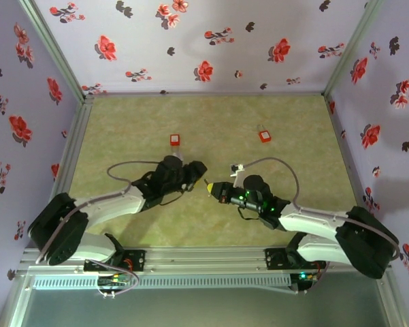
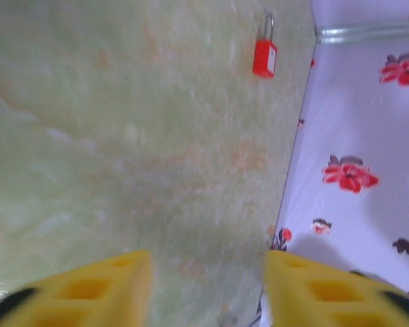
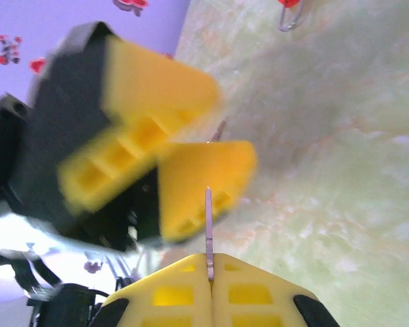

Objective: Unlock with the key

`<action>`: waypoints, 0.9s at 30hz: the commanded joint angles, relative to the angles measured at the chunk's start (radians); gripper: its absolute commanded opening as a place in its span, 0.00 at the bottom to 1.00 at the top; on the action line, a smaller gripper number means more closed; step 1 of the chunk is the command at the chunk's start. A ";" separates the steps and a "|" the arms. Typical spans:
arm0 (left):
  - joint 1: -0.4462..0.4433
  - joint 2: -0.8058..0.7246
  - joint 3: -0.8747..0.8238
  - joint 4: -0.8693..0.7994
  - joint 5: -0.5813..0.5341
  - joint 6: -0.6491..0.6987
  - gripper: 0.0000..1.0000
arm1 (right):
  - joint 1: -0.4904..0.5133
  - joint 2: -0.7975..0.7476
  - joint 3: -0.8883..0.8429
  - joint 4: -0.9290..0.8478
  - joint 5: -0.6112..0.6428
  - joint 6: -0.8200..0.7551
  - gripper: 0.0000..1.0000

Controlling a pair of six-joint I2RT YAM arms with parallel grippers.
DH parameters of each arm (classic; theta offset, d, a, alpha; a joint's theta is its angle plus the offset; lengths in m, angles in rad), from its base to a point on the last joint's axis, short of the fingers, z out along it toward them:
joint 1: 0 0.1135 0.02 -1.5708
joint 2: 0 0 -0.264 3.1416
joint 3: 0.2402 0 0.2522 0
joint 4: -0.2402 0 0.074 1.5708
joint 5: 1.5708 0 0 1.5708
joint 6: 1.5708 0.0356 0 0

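Right gripper pinches key; left gripper spread, close ahead; left padlock, right padlock beyond.

The key pinched in the right gripper is a thin blade of bare grey metal, dull rather than bright. The fingers that clamp it are matt yellow plastic moulded with open hollow cells, as are those on the left gripper. Well ahead of the left gripper a padlock has a red plastic-looking body and a silvery metal shackle, while the table under both tools looks smooth with a faint sheen, in pale green marbling, and the wall beside it is a matt lilac sheet printed with flowers.
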 commanded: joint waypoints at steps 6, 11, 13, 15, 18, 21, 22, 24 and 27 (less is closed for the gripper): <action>0.334 -0.032 0.401 -0.754 -0.027 0.636 0.82 | 0.005 -0.168 0.086 -0.456 0.099 -0.114 0.00; 0.451 0.199 0.650 -0.977 -0.048 0.927 0.81 | 0.002 -0.232 0.091 -0.536 0.107 -0.113 0.00; 0.460 0.278 0.714 -0.989 -0.059 0.981 0.80 | 0.003 -0.244 0.091 -0.547 0.109 -0.110 0.00; 0.460 0.355 0.779 -0.998 -0.060 1.027 0.79 | 0.003 -0.250 0.091 -0.556 0.111 -0.109 0.00; 0.458 0.461 0.865 -0.991 -0.045 1.068 0.78 | 0.002 -0.252 0.093 -0.567 0.112 -0.108 0.00; 0.455 0.558 0.947 -1.001 -0.036 1.086 0.76 | 0.003 -0.253 0.093 -0.572 0.106 -0.106 0.00; 0.450 0.588 0.969 -1.000 -0.034 1.095 0.76 | 0.003 -0.253 0.091 -0.572 0.106 -0.104 0.00; 0.441 0.650 1.018 -1.017 -0.035 1.113 0.76 | 0.003 -0.253 0.090 -0.572 0.105 -0.103 0.00; 0.436 0.729 1.082 -1.035 -0.041 1.126 0.74 | 0.003 -0.249 0.092 -0.573 0.103 -0.104 0.00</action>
